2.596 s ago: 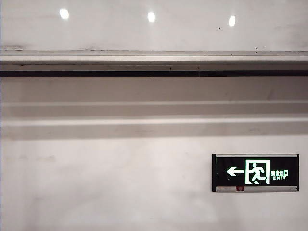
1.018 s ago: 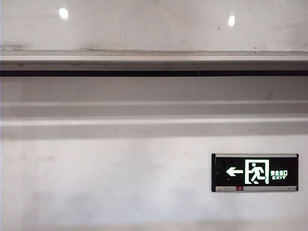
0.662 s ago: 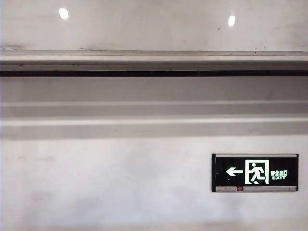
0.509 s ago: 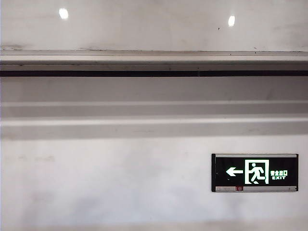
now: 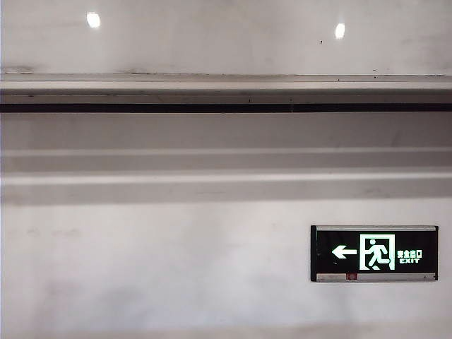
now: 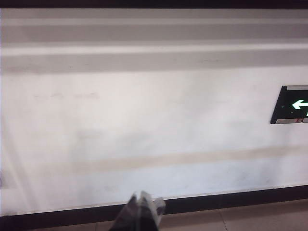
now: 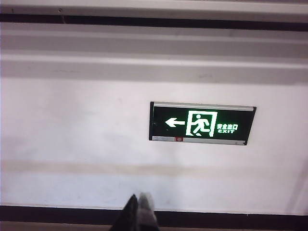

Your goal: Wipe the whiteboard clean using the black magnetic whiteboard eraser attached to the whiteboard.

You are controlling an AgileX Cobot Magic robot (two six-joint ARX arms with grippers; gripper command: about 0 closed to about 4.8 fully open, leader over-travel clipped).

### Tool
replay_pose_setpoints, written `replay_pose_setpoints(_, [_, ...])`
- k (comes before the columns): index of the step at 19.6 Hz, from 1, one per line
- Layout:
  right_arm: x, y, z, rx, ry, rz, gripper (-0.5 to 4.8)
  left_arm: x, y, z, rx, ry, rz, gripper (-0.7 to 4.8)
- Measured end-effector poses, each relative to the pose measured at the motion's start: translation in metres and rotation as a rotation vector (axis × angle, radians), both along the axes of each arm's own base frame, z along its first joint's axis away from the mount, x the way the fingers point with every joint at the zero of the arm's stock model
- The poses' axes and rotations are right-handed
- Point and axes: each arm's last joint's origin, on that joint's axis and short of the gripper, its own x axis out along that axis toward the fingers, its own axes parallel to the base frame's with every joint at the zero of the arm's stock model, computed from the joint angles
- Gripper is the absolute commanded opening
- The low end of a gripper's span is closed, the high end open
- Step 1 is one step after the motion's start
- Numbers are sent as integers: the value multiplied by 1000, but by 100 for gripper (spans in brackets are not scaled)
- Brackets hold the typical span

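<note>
The whiteboard (image 5: pixel 212 42) is the glossy white strip along the top of the exterior view, with two round light reflections on it. Its silver-grey tray (image 5: pixel 226 88) runs along the lower edge. The eraser is out of view in every frame. Neither gripper shows in the exterior view. In the left wrist view my left gripper (image 6: pixel 142 198) points at the matte white wall low down, fingers pressed together with nothing between them. In the right wrist view my right gripper (image 7: pixel 138 198) is also shut and empty, below the exit sign.
A black exit sign (image 5: pixel 374 253) with a green figure hangs on the wall under the tray; it also shows as the exit sign (image 7: pixel 202 123) and at the frame edge as the exit sign (image 6: pixel 291 104). A dark skirting board (image 7: pixel 240 219) and tiled floor (image 6: pixel 240 222) lie below.
The middle light reflection on the whiteboard, seen in the oldest frame, is gone. A faint shadow on the lower wall has shifted slightly. Nothing else differs.
</note>
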Motion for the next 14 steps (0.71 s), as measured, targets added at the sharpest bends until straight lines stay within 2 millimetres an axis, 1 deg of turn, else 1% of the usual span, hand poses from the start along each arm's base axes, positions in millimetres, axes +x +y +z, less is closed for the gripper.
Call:
replay_pose_setpoints(6, [0, 0, -1, -1, 6, 0, 0, 0, 0, 0, 0, 0, 0, -5])
replay_pose_setpoints(9, [0, 0, -5, -3, 54, 0, 0, 0, 0, 0, 0, 0, 0, -5])
replay_pose_setpoints(14, [0, 0, -5, -3, 53, -1, 0, 0, 0, 0, 0, 0, 0, -5])
